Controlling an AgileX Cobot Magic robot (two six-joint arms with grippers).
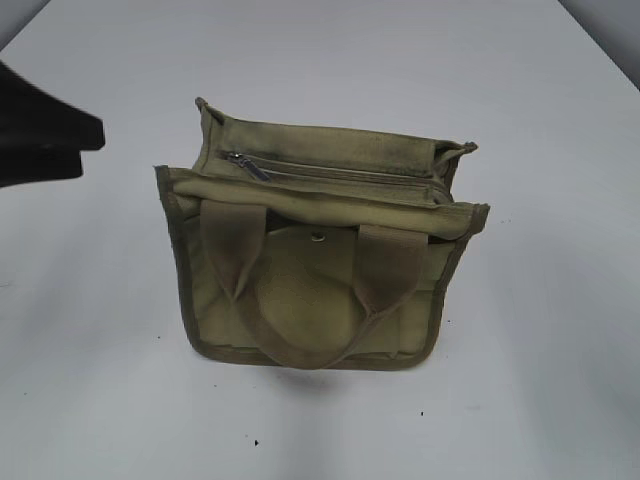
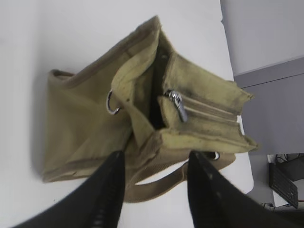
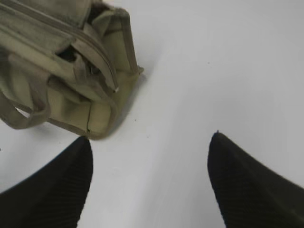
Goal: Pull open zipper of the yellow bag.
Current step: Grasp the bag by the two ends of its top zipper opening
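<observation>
Beyond left tool [image 2: 154, 164], half-open, empty: yellow bag [image 2: 90, 123], zipper [image 2: 209, 110] closed.

The yellow bag [image 1: 320, 300], a small boxy olive-yellow canvas tote with darker trim, stands upright on the white counter [image 1: 540, 380], its two webbing handles drooping down its near face over a metal snap. Along its top runs the zipper [image 1: 340, 172], closed, its silver pull tab lying at the bag's left end.
</observation>
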